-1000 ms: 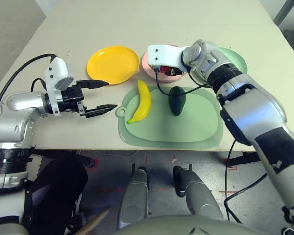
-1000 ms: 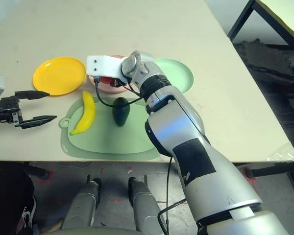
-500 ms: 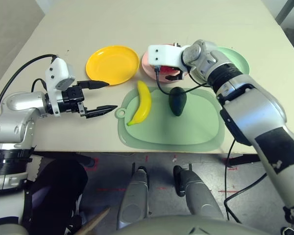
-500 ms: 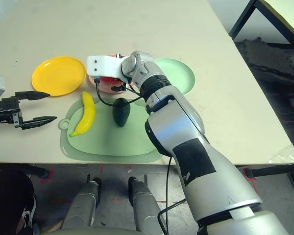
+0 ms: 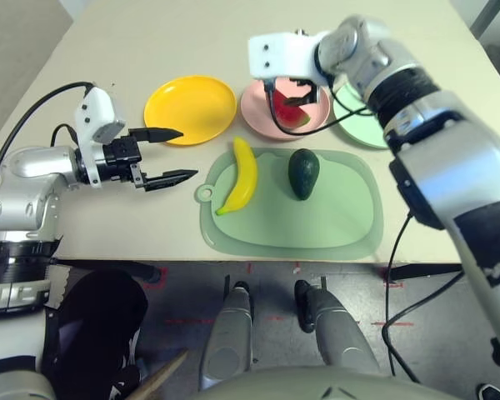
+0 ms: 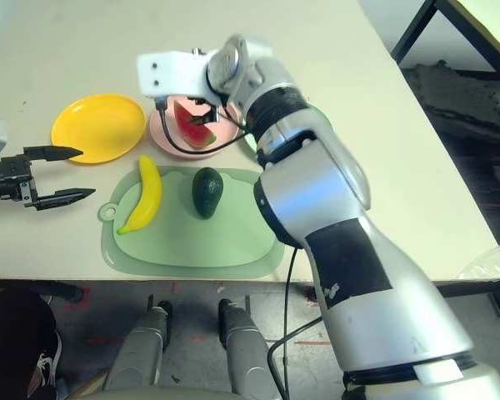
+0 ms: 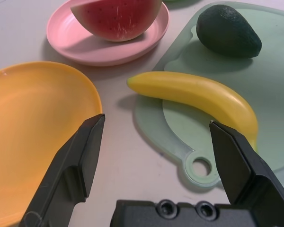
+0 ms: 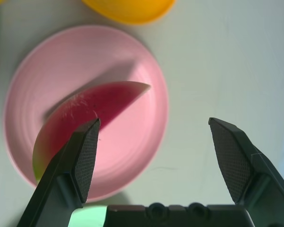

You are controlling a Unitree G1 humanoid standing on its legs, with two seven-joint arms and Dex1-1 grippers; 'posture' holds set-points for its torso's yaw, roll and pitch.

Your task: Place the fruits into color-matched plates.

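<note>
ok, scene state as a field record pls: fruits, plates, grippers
watermelon wedge: lying in pink plate
banana: on cutting mat, not placed
avocado: on cutting mat, not placed
yellow plate: empty
mint green plate: partly hidden by right arm
right gripper: open, above pink plate, holding nothing
left gripper: open, beside yellow plate, holding nothing

Three toy fruits: one yellow banana (image 5: 240,176), one dark green avocado (image 5: 303,173) and one red watermelon wedge (image 5: 290,112). Three round plates: one yellow-orange plate (image 5: 190,109), one pink plate (image 5: 258,110) and one mint green plate (image 5: 356,125). One pale green cutting mat (image 5: 317,221) lies on the one tabletop (image 5: 150,33).
</note>
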